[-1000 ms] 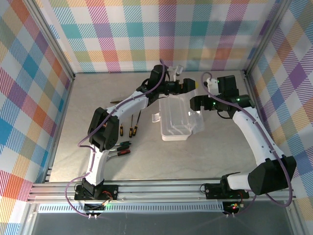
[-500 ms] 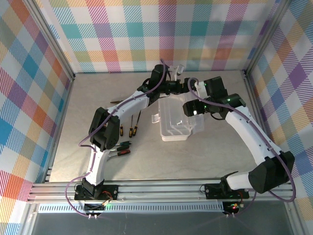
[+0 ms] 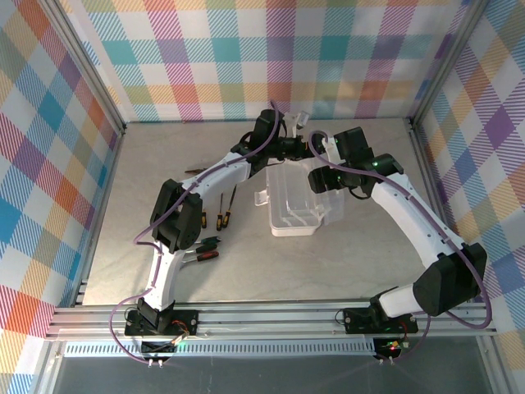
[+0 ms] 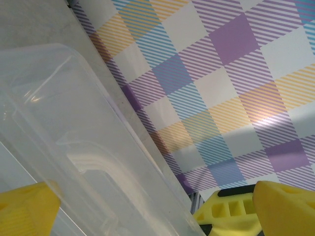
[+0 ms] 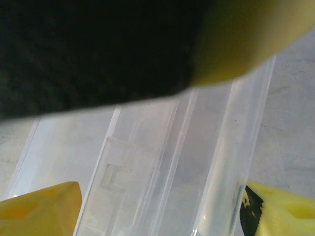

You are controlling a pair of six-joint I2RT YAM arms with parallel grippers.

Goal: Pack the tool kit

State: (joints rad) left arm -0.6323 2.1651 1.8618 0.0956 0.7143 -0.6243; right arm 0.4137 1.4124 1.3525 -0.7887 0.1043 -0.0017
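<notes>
Tool kit case [image 3: 289,215], clear plastic, sits near the middle of the table [image 3: 148,164], its long side running away from my bases. A translucent flap that I take to be its lid [image 3: 330,203] hangs off its right side. The hand tools lie outside it, on the table to its left. Three small screwdrivers [image 3: 220,220] lie nearest the case. Closer to my bases are pliers with green handles [image 3: 207,243] and pliers with red handles [image 3: 205,255].

Both of my arms reach to the far end of the case. My left pincer [image 3: 305,146] is released: in its wrist view the yellow fingers stand wide apart, with a clear panel slanting between them. My right pincer [image 3: 321,176] sits just beside it, over the case's far right corner. Its fingers straddle a clear wall or rim and look apart, not yet clamped on it, though the right finger is very close to the plastic.

I judge packing has barely begun, as I see no tool inside the case.

The risks come from crowding and thin plastic. My two pincers are so close that one could knock the other. Pinching a light, smooth wall off-centre could tilt or drag the whole case. The flap could also swing back before any tool goes in.
</notes>
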